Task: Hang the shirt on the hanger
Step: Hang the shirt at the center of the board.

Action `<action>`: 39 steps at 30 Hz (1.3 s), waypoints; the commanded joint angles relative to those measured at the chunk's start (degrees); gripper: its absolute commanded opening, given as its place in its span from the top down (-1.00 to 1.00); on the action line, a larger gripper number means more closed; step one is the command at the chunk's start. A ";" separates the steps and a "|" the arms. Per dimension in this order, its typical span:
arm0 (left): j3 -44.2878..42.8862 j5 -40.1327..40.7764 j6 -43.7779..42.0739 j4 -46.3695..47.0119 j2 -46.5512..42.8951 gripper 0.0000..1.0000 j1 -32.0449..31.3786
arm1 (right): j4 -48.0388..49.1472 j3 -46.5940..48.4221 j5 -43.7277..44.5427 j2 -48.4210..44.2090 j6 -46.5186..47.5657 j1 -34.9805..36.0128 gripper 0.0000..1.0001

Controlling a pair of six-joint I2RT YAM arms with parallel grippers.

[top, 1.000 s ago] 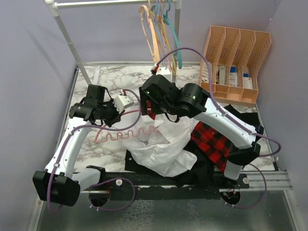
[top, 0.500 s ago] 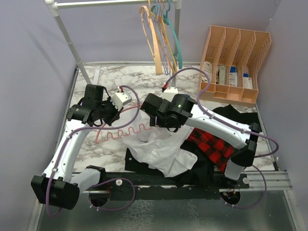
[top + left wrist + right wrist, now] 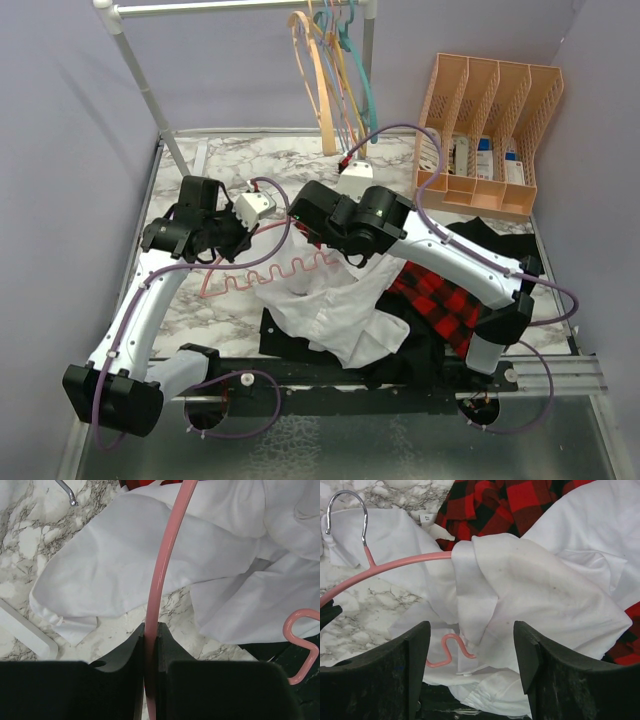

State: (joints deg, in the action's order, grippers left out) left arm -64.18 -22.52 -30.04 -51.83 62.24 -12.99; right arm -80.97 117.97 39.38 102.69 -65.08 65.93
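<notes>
My right claw (image 3: 471, 630) has dropped, jaws narrowing yet apart, around the thin white button-up shirt (image 3: 530, 595) at the table's (image 3: 270, 165) 6 o'clock, one fold of it draped on the thin pink wavy hanger (image 3: 165, 570) that my left claw (image 3: 150, 630) pinches at 9 o'clock, so a regrip looks next.

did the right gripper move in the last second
Yes: in the top view the right gripper has drawn back from the rack, lower in the picture.
</notes>
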 commanded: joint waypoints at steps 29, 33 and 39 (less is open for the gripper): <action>0.38 -3.67 3.53 2.64 -2.70 1.00 -0.08 | 0.20 0.26 10.41 7.77 0.45 0.42 -0.30; 0.22 -3.67 3.59 2.35 -3.05 1.00 -0.10 | 0.20 -2.23 10.73 8.17 -2.43 0.40 -0.36; -0.23 -3.26 3.47 1.85 -3.48 1.00 -0.71 | 0.15 -6.64 11.91 8.16 -7.14 0.37 -0.35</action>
State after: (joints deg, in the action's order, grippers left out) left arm -63.51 -22.90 -27.79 -51.92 60.97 -13.15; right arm -80.75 114.13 47.55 109.62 -66.76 66.15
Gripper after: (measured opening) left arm 0.109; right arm 0.679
